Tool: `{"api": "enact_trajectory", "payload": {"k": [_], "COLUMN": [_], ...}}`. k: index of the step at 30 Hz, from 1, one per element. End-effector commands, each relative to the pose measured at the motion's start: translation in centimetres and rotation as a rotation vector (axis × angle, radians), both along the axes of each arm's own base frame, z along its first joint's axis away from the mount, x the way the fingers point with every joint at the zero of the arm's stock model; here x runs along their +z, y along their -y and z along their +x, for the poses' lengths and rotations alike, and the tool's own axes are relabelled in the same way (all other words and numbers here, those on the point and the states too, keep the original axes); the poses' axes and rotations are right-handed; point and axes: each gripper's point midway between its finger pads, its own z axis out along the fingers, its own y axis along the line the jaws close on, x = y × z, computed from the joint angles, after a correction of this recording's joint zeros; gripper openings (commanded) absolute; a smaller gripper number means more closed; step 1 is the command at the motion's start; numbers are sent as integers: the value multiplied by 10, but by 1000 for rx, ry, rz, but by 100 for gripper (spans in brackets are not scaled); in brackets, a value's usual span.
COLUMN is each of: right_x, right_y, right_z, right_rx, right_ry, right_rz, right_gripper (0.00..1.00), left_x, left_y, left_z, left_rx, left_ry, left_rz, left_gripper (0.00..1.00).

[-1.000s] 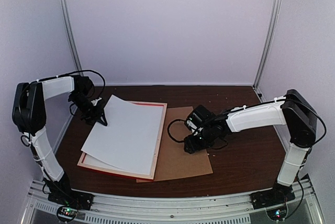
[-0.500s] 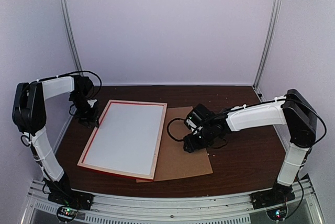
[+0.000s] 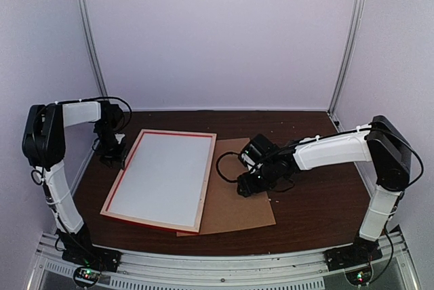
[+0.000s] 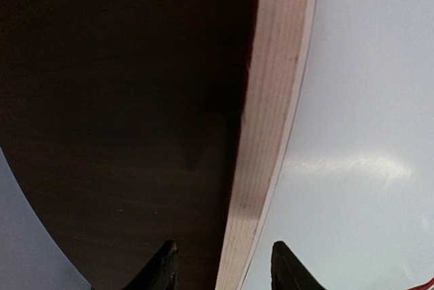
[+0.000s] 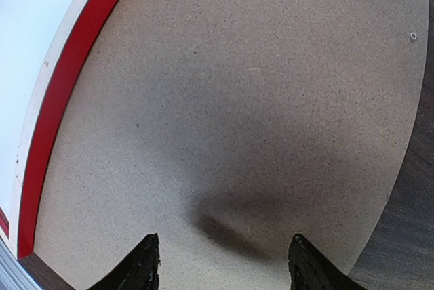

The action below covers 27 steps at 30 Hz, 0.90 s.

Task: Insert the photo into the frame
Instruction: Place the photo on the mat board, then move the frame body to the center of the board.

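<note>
The photo lies flat inside the frame, left of centre in the overhead view, with a plain white side up, so its printed side is presumably face down. The frame rests back side up on the dark table, showing pale wood rails and a thin red outer edge. A second ago the sheet sat tilted and skewed across the frame, its upper left corner raised at the left gripper. Now it has dropped into the recess and lines up with the rails. That suggests the placing step is essentially done, though from above it is hard to tell whether every corner is fully seated. The left gripper is at the frame's upper left edge, its jaws spread over the wooden rail and pinching nothing. Its arm has shifted slightly since the earlier view. To the right, the brown backing board pokes out from under the frame. The right gripper hovers over it as before, jaws apart and empty.
</note>
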Motion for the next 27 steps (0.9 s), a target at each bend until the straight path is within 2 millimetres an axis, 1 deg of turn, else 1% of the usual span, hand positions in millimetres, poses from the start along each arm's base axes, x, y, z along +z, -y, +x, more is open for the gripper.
{"api": "enact_trajectory", "payload": {"k": [1, 3, 11, 14, 19, 21, 22, 27], "right_x": [14, 14, 15, 15, 17, 18, 18, 19], "right_y": [5, 8, 19, 22, 25, 27, 29, 41], "right_z": [5, 5, 2, 1, 1, 0, 0, 1], "right_rx": [-16, -15, -29, -36, -43, -45, -48, -73], "right_ry": [56, 62, 74, 74, 77, 76, 77, 82], "right_rz": [5, 0, -7, -8, -12, -17, -22, -45], "right_gripper": [64, 64, 65, 65, 65, 65, 65, 65], "left_x": [-4, -8, -28, -34, -37, -37, -37, -37], "left_y": [-11, -10, 5, 13, 29, 37, 45, 91], "left_z": [3, 4, 6, 4, 2, 1, 0, -8], "left_rx": [37, 46, 52, 38, 12, 1, -4, -39], "left_ry": [-18, -28, -58, -77, -72, -65, -62, -39], "left_rz": [58, 53, 5, 4, -3, -5, -21, -86], "left_gripper": [46, 45, 37, 32, 22, 20, 19, 19]}}
